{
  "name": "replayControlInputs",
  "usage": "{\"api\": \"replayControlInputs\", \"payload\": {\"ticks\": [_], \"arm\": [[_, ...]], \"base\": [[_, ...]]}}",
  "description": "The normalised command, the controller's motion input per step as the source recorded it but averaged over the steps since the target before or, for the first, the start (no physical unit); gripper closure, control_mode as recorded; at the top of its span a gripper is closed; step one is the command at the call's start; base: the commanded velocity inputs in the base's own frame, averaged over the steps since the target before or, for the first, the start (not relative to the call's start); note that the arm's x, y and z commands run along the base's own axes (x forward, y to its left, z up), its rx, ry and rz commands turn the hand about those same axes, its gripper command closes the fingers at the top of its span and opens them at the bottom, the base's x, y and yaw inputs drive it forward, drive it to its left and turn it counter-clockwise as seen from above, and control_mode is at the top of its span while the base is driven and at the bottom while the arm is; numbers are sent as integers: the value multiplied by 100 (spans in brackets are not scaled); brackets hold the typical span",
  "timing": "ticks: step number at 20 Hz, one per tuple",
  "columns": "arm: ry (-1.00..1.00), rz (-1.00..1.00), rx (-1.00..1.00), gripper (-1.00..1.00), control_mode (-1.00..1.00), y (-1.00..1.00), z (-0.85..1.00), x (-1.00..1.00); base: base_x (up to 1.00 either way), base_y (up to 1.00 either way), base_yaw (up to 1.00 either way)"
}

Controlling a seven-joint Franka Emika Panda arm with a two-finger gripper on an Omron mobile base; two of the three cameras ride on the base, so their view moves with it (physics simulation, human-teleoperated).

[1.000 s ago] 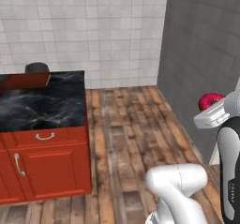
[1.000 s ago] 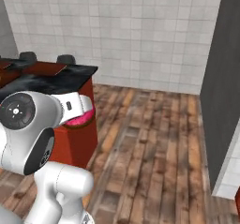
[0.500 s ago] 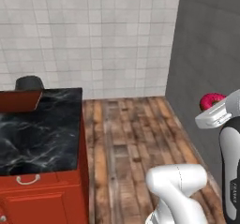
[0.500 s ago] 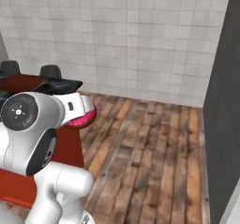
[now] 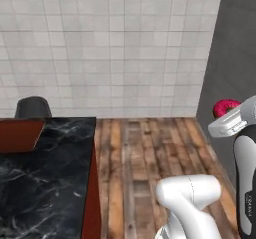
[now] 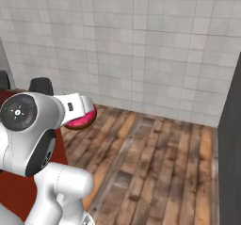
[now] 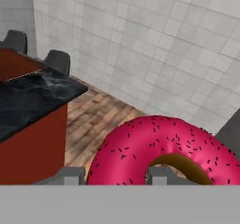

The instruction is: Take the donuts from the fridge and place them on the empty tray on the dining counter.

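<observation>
1. Your gripper [image 7: 115, 177] is closed on the red-pink donut [image 7: 166, 149]. In the hand view its two dark fingertips [image 7: 70, 175] stand either side of the ring's near rim, and the donut sits between them, frosted face up, with dark sprinkles.
2. In the left base view the same donut [image 5: 226, 108] shows as a pink edge above the white hand, at the right of the frame, raised well above the wooden floor [image 5: 150, 153].
3. In the right base view the donut [image 6: 81, 119] sits under the white hand, beside the large round joint.
4. The dining counter [image 5: 45, 178] lies at your lower left in the left base view: black white-veined marble top, red base. The donut is well apart from it.
5. A reddish-brown tray edge [image 5: 19, 134] rests on the counter's far left. You cannot tell from here which tray it is.
6. A dark rounded stool back [image 5: 33, 107] stands behind the counter.
7. White tiled wall [image 5: 110, 48] runs behind everything.
</observation>
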Motion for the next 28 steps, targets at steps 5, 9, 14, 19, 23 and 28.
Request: {"api": "replayControlInputs", "payload": {"ticks": [5, 9, 14, 19, 23, 28], "arm": [[0, 0, 0, 100, 100, 0, 0, 0], [0, 0, 0, 100, 100, 0, 0, 0], [0, 0, 0, 100, 100, 0, 0, 0], [0, 0, 0, 100, 100, 0, 0, 0], [0, 0, 0, 100, 100, 0, 0, 0], [0, 0, 0, 100, 100, 0, 0, 0]], "base": [[100, 0, 30], [100, 0, 40], [100, 0, 48], [100, -3, 57], [100, -7, 61], [100, -7, 64]]}}
